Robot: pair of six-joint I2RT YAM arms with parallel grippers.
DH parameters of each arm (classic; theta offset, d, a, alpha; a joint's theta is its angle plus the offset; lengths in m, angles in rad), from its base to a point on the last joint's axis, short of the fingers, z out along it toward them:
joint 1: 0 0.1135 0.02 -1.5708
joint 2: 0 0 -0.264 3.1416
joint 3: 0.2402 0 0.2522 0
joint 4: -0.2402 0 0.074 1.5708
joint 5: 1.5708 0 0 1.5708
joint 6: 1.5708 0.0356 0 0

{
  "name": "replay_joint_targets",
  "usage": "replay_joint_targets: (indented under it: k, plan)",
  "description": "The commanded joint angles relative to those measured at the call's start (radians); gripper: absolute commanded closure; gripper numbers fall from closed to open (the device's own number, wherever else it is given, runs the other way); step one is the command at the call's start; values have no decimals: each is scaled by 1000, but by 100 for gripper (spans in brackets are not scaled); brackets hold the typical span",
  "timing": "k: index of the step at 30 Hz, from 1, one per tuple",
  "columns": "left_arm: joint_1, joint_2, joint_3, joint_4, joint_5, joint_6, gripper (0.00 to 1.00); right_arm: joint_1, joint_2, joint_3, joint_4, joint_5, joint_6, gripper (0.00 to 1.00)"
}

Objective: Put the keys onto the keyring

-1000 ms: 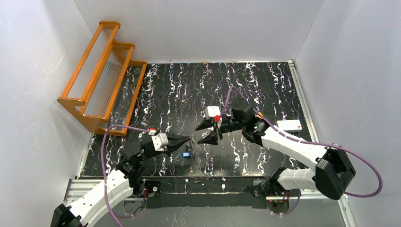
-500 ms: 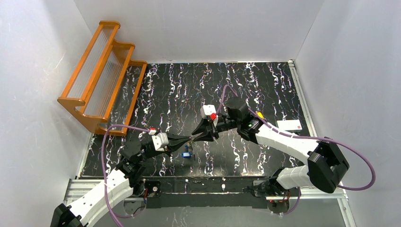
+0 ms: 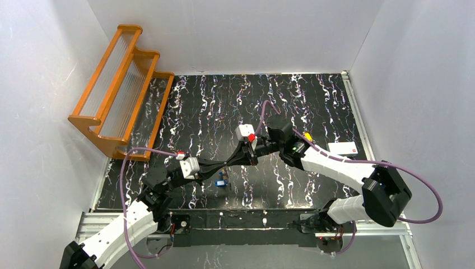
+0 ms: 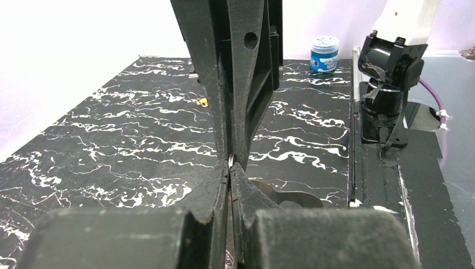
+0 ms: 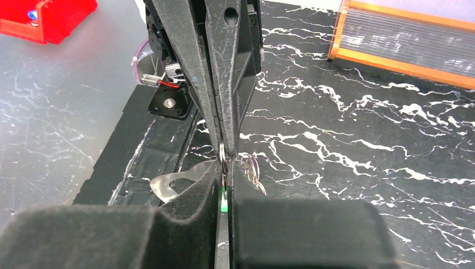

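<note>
The left gripper (image 3: 223, 166) and right gripper (image 3: 228, 163) meet tip to tip above the table (image 3: 302, 101), a little toward its near edge. Between them is the keyring (image 5: 222, 152), standing upright and edge-on. The left fingers are pressed hard together on it. The right fingers are drawn to a thin slit and nip the same wire from the other side. The fob (image 5: 171, 184) hangs below the tips, its long axis running out flat toward the near edge. From above only a speck of the metal shows, and a blue tag with brassy keys just nearer than the tips. I can't tell whether it hangs from the ring or lies on the table. The right wrist view adds two small rings (image 5: 251, 168) dangling beside the fingers and a green glint (image 5: 224, 207) in the slit. The left wrist view shows just a speck of wire and the fob's curve.
</note>
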Motion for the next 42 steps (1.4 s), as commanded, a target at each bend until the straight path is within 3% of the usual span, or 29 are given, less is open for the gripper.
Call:
replay_joint_targets:
  k: [1, 7, 11, 16, 21, 25, 38, 42]
  plan:
    - [-3, -4, 13, 54, 12, -8, 100, 4, 9, 49, 50, -16, 13, 96]
    - [-2, -12, 19, 49, 2, -6, 98, 4, -6, 52, -13, 24, -21, 99]
    - [-3, -17, 58, -52, -14, 40, 80, 6, -12, 88, -141, 93, -85, 99]
    - [-3, -18, 152, -275, -21, 164, 72, 25, 9, 173, -366, 201, -176, 99]
    - [-3, -17, 235, -511, -63, 289, 71, 68, 48, 260, -549, 327, -231, 99]
    - [-3, -4, 268, -609, -81, 341, 70, 112, 90, 320, -633, 408, -252, 99]
    - [-3, 55, 289, -713, -58, 379, 69, 177, 158, 398, -702, 459, -248, 99]
    - [-3, 75, 287, -714, -51, 385, 74, 183, 162, 404, -702, 456, -242, 99]
